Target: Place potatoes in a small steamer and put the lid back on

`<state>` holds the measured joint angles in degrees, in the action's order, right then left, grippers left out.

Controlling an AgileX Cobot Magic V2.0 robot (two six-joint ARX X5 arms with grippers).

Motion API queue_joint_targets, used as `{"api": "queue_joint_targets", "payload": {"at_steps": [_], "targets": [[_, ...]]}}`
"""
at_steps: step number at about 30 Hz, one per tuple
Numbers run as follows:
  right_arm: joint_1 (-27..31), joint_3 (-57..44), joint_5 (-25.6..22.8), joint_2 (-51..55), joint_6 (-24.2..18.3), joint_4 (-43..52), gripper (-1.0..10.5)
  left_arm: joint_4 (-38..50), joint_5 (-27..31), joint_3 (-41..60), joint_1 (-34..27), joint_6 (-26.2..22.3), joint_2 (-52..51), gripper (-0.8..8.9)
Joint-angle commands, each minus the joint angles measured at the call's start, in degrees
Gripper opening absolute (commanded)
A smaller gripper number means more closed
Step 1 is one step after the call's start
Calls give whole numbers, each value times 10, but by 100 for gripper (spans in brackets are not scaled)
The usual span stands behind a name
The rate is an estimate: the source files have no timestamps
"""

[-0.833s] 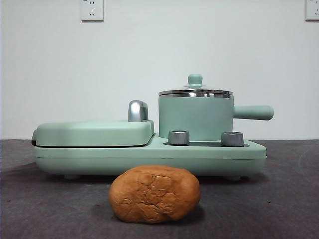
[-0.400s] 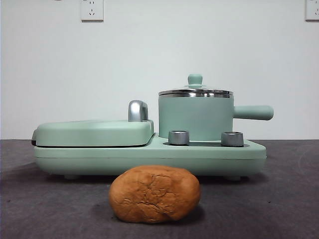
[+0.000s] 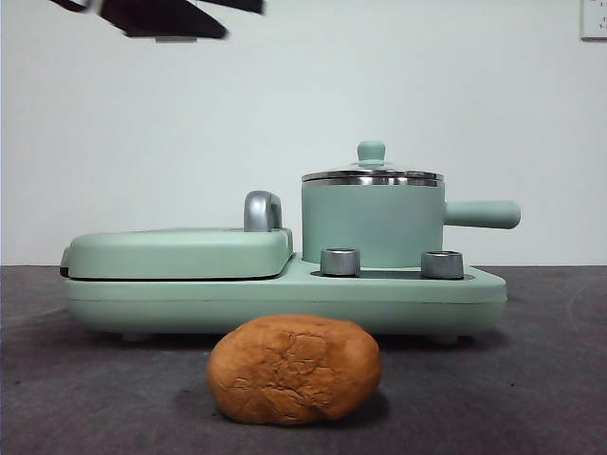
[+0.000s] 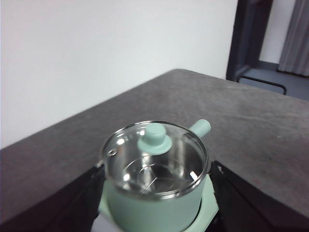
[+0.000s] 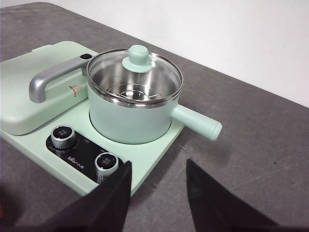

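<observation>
The lid (image 3: 372, 173) is seen seated on the small steamer (image 3: 373, 223), the potato (image 3: 295, 369) left on the near worktop (image 3: 531, 379). The left end effector (image 4: 157, 203), jaws apart, is poised above; the knob is best gripped squarely and lifted straight.

A plain white wall (image 4: 96, 53) rises beyond the left gripper (image 4: 154, 175), meeting the far edge of a dark grey, faintly mottled table (image 4: 251, 125) that spreads under and ahead of it. Further off past that gripper, beyond the table's corner, stand a dark door frame (image 4: 247, 38), a grey curtain (image 4: 295, 36) and a strip of pale grey floor (image 4: 285, 79) crossed by a black bar (image 4: 263, 82). Ahead of the right gripper (image 5: 159, 170) the same table runs up to the same bare wall. A white wall socket (image 3: 595, 19) shows in the front view. The light is even and soft.
</observation>
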<state>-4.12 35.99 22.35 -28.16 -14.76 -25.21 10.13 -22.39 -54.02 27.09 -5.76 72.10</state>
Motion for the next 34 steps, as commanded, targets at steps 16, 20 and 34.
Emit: {"api": "queue_joint_targets", "payload": {"at_steps": [16, 20, 34], "targets": [[-2, 11, 0, -2, -3, 2, 180, 11, 10, -261, 61, -56, 292, 339], [-2, 11, 0, -2, -3, 2, 180, 12, 12, -292, 61, -52, 335, 339], [-2, 11, -1, -2, -3, -6, 180, 19, 15, -312, 62, -51, 406, 339]]}}
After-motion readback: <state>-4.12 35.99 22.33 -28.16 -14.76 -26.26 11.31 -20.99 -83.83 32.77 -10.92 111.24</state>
